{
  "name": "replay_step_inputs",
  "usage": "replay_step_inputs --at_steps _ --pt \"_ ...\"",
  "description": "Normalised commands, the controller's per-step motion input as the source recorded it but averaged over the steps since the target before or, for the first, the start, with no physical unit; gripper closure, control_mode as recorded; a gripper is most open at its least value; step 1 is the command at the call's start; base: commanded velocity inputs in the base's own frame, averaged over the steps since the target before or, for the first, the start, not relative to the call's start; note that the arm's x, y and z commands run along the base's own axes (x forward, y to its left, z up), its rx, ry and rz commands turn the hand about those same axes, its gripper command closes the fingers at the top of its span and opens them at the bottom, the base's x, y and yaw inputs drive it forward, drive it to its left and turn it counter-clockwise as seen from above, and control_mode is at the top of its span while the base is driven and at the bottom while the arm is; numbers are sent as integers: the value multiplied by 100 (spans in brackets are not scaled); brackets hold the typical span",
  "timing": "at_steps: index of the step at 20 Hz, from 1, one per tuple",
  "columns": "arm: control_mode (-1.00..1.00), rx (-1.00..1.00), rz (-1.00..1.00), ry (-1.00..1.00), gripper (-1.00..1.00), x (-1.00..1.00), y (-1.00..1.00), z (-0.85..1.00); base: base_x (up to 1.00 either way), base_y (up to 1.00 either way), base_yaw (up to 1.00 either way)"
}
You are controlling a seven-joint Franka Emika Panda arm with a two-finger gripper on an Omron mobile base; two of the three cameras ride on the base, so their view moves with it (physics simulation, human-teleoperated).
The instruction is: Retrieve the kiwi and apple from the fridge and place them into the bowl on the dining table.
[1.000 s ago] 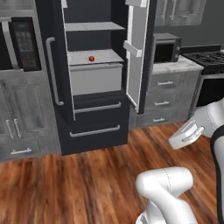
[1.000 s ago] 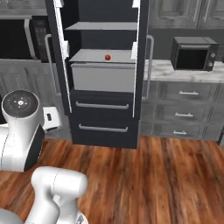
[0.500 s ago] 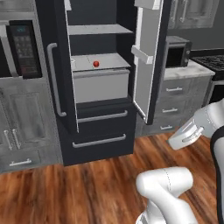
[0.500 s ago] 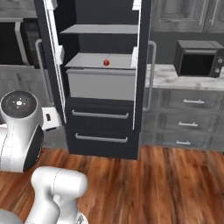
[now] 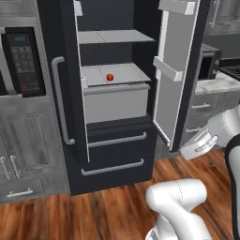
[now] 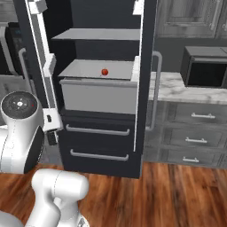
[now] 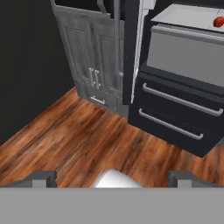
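The apple (image 5: 109,77) is a small, glossy red ball resting on the fridge's (image 5: 112,164) light grey middle shelf (image 5: 126,71), toward the 12 o'clock side of the left base view; in the hand view it sits at about 1 o'clock (image 7: 218,22). Both fridge doors stand open, the right one (image 5: 176,70) showing white moulded bins, the outer faces dark charcoal with long curved silver handles (image 5: 60,101). Below the shelf sits a plain grey bin, then two dark drawers with thin metal pulls. The floor (image 7: 87,140) is reddish, streaky wood planking; grey panelled cabinets (image 7: 94,65) stand beside the fridge. The hand (image 7: 113,178) has its fingertips (image 7: 43,178) set well apart, holding nothing. Compared with half a second ago, the fridge looms larger and nearer in both base views, since the base has driven closer.
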Motion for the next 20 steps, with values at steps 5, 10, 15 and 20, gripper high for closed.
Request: replay_step_inputs --at_steps 5,10,15,20 --pt "100 0 0 0 -100 0 0 0 71 0 1" --pt "100 0 0 0 -100 0 0 0 62 0 1" --pt "100 0 0 0 -100 0 0 0 63 0 1" --pt "100 0 0 0 -100 0 0 0 67 0 0"
